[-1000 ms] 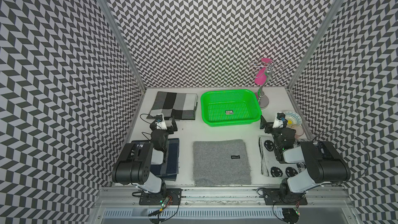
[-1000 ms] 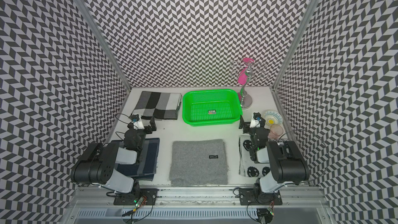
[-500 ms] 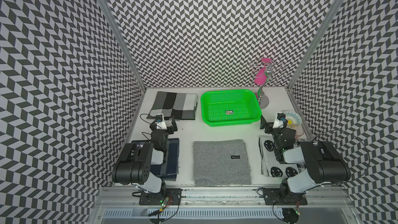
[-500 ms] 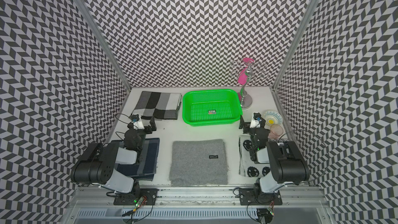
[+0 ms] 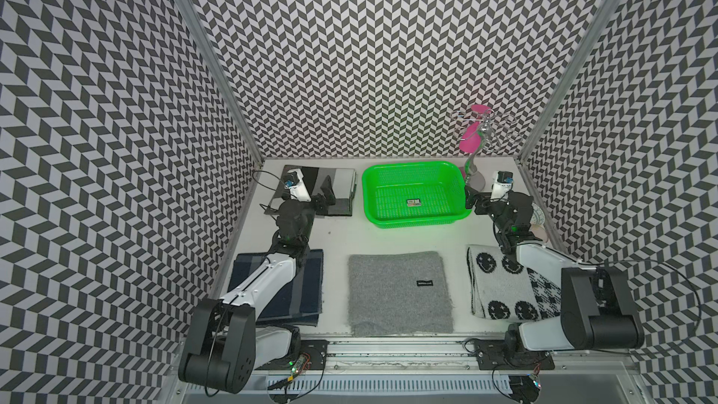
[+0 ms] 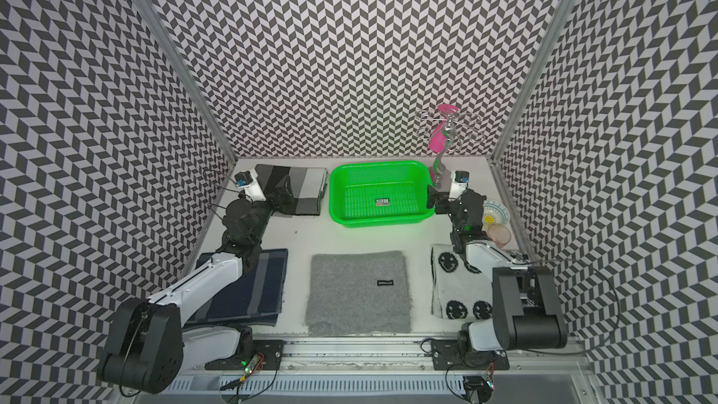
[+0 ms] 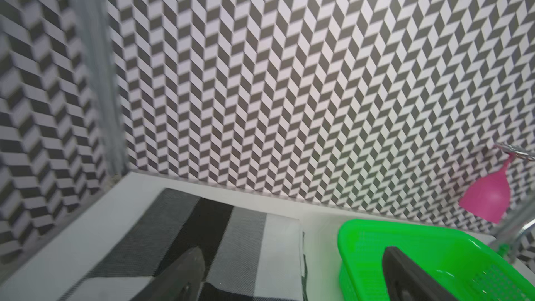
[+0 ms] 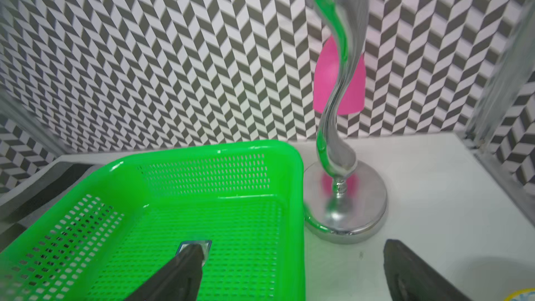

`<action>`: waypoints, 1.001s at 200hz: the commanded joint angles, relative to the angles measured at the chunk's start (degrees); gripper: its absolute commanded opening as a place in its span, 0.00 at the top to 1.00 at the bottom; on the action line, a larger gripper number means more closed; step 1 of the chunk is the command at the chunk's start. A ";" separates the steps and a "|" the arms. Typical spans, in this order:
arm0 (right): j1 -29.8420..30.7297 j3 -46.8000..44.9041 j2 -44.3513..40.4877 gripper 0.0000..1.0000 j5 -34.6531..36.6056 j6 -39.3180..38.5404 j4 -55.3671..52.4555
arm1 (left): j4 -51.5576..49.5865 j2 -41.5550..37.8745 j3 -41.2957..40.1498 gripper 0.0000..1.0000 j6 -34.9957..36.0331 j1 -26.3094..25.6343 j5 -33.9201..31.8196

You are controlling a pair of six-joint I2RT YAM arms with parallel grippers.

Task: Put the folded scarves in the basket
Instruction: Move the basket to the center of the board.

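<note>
Zero scarves are in the basket (image 5: 413,222), which stands at the rear of the desk (image 5: 342,237). Left gripper (image 5: 325,197), released, is over the striped scarf (image 5: 344,184) beside it; right gripper (image 5: 474,202), released, flanks the basket. Grasp and transfer are outstanding.

A: Where is the basket (image 5: 413,221)?

B: Back middle of the table (image 5: 342,235), between my left gripper (image 5: 322,197) and my right gripper (image 5: 472,204). The back scarf (image 5: 344,181) lies left of it, the stand (image 5: 477,181) beside its back right corner.

A: In front?

B: A row: left scarf (image 5: 307,286), middle scarf (image 5: 396,293), right scarf (image 5: 493,285).
</note>
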 commanded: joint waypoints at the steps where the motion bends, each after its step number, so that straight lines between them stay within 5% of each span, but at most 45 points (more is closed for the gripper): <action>1: 0.34 3.50 3.73 0.03 -3.35 2.10 -9.33 | -11.60 6.33 5.25 0.00 -2.50 -2.13 8.21; 81: -0.12 17.60 15.46 0.19 -5.71 0.22 -19.94 | -17.27 23.95 19.41 0.06 -2.28 -7.03 15.38; 135: -0.12 17.21 15.32 0.43 -8.73 0.50 -21.95 | -24.25 29.70 25.89 0.21 -2.15 -8.27 16.71; 200: 1.70 12.01 8.89 0.47 -10.77 2.76 -23.16 | -29.43 28.53 26.21 0.45 -0.73 -8.35 17.59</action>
